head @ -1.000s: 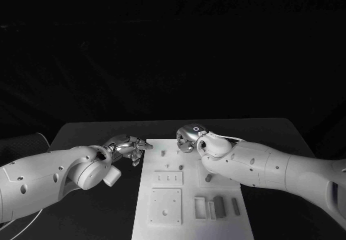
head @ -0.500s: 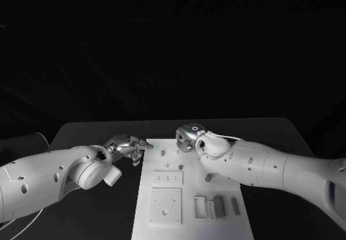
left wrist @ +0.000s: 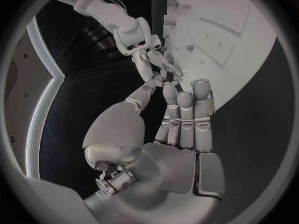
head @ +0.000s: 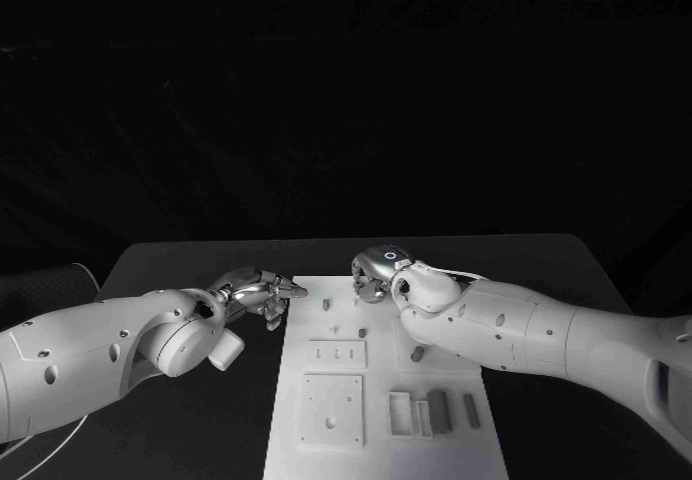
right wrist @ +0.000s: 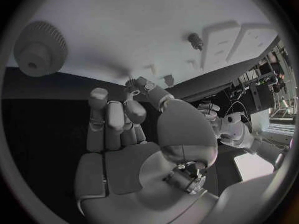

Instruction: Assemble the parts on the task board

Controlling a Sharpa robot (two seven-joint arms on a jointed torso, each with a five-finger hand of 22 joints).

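The black worktop [head: 173, 262] is the biggest thing here. On it lies the white task board [head: 378, 400], long and flat. It looks stiff and hard, so it should stay put when a part is pushed in.

The right hand [head: 378, 275] hangs over the far end of the board. Its wrist view shows the fingers [right wrist: 115, 117] curled in close together, with something small and dark at the tips. I cannot tell if it holds a part. The left hand [head: 264, 296] sits at the board's left edge, near the far corner. Its fingers [left wrist: 187, 119] are bunched together and look like they hold nothing.

A round gear [right wrist: 40, 49] lies on the board near the right hand. The small grey parts [head: 438, 412] lie side by side at the near end, and a peg [head: 417, 354] lies close by. They look light, hard and smooth, so they may slip. I think it is best to pinch each one by its long sides.
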